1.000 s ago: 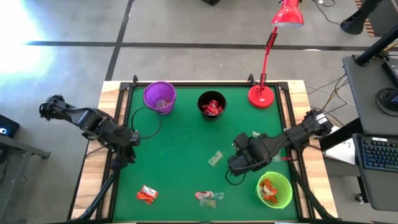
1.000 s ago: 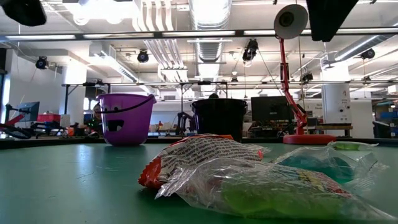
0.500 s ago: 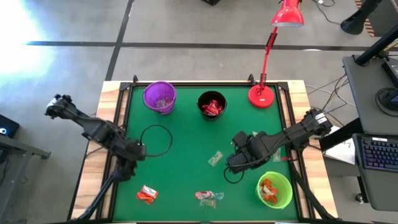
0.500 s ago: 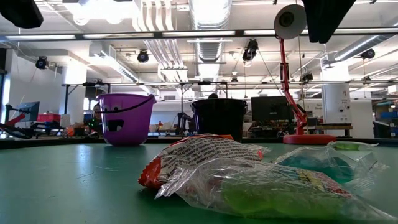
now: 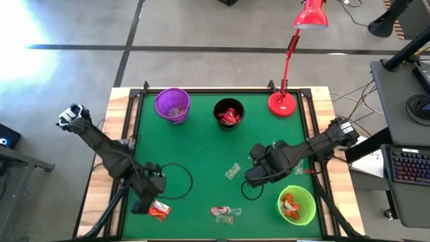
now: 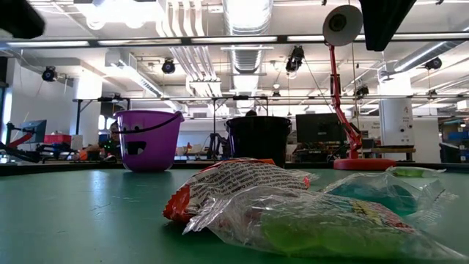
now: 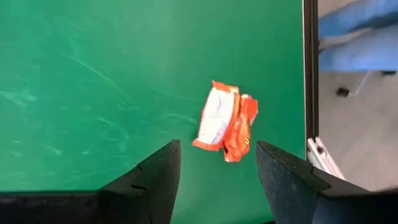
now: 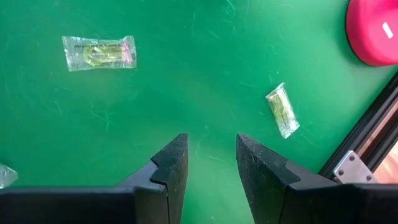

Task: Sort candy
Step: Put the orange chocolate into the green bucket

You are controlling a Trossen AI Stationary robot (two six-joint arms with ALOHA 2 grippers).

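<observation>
An orange-red candy (image 7: pixel 225 129) lies flat on the green mat near its front left corner (image 5: pixel 159 211). My left gripper (image 7: pixel 217 149) hovers over it, open, one finger on each side and nothing between them; the high view shows this gripper (image 5: pixel 149 200) just left of the candy. My right gripper (image 8: pixel 211 146) is open over bare mat at the right (image 5: pixel 259 175). A clear candy (image 5: pixel 233 171) lies mid-mat. A small heap of red and clear-green candy (image 5: pixel 225 213) lies near the front edge. Another pale green candy (image 8: pixel 282 110) lies by the right rail.
The purple cup (image 5: pixel 173 105) and the black cup (image 5: pixel 229 113) stand at the back, and the green cup (image 5: pixel 297 204) at the front right; the black and green cups hold candy. A red lamp's base (image 5: pixel 282 103) sits at the back right. The mat's black rail (image 7: pixel 309 74) runs close beside the orange-red candy.
My left gripper has swung from the mat's left edge toward the near edge and a little rightward, sinking until it hangs over the orange-red candy. No candy has moved.
</observation>
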